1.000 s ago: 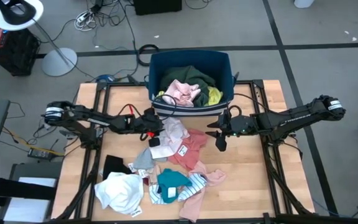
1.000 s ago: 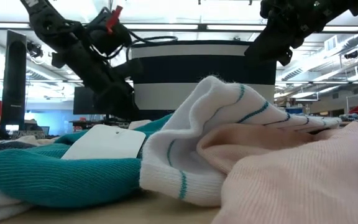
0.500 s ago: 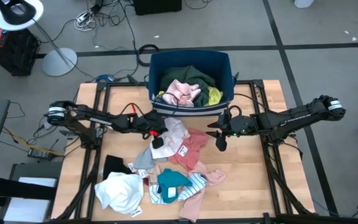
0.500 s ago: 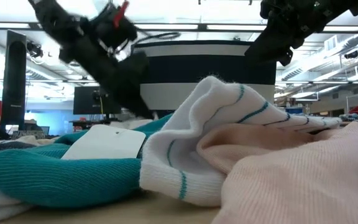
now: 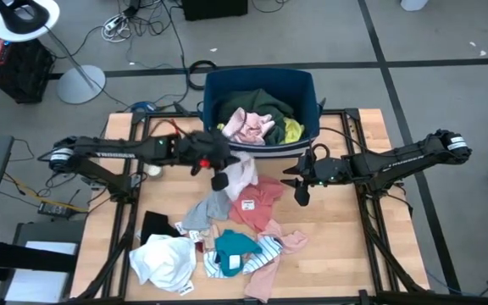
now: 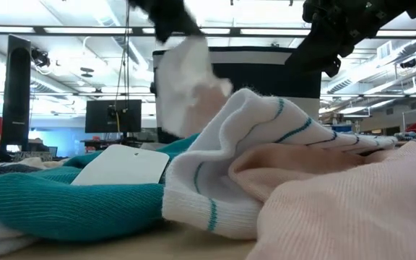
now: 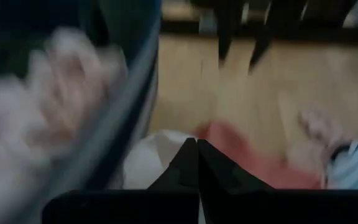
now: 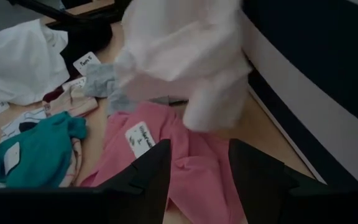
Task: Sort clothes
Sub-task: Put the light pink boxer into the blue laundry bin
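My left gripper (image 5: 220, 178) is shut on a pale white-pink garment (image 5: 242, 172), held up just in front of the dark blue bin (image 5: 261, 144). The garment also hangs in the low view (image 6: 186, 79) and in the right wrist view (image 8: 185, 62). More clothes lie on the table: a pink one (image 5: 259, 200), grey (image 5: 200, 213), black (image 5: 154, 225), white (image 5: 163, 259), teal (image 5: 234, 246) and striped (image 5: 266, 251). My right gripper (image 5: 302, 191) hovers open to the right of the pink garment, holding nothing. The bin holds dark green, pink and yellow clothes. My left gripper pinches the pale garment's upper end (image 6: 179, 40) between its two shut fingers, which come from above and from the table's left. How many layers it has cannot be told. The garment (image 8: 191, 93) hangs slack below the fingers. The pile in front hides its lower end in the low view.
The bin's near wall (image 8: 316, 81) stands close behind the hanging garment. The table's black frame rails (image 5: 358, 212) run along both sides. Bare wood (image 5: 346, 254) lies at the near right. A lamp stand and cables lie on the floor beyond the table.
My left gripper has shut on the pale garment and has risen, shifting toward the bin. The garment has been lifted off the pile and now hangs below the fingers. My right gripper has kept still.
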You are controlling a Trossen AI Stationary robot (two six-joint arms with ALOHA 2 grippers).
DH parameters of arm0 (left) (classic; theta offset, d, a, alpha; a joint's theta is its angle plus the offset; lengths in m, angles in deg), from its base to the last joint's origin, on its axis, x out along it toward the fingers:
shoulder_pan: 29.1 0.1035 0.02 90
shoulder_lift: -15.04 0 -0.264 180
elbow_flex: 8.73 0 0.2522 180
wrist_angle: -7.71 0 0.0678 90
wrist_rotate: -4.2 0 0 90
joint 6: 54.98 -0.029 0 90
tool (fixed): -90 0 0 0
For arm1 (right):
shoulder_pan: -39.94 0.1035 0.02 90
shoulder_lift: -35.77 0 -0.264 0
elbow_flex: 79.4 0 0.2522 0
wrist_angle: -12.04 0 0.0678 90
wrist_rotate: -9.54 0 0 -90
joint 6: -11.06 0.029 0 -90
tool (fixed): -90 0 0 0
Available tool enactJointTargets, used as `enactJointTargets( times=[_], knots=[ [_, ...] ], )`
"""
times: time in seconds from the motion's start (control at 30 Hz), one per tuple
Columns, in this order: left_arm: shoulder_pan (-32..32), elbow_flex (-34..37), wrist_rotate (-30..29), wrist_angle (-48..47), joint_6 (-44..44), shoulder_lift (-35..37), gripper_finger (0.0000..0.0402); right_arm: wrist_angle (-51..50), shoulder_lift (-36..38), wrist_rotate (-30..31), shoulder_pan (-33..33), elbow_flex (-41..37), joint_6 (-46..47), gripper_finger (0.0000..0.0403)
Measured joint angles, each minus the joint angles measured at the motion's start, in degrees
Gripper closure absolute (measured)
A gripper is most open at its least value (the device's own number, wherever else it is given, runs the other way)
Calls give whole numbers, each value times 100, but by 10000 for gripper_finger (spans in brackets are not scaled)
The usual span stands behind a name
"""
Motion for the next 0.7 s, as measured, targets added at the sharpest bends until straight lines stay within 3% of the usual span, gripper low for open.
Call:
enactJointTargets(
  times=[0.33,0.5,0.7],
  knots=[
    [154,-1863,-270,-51,-1022,-2,401,57,2,-4,0,0,5,238],
    [531,-2426,-544,875,-1606,-7,401,53,0,-4,0,0,5,238],
    [1205,-2731,-541,1876,-1621,-67,401,55,1,-5,0,0,1,238]
  ],
)
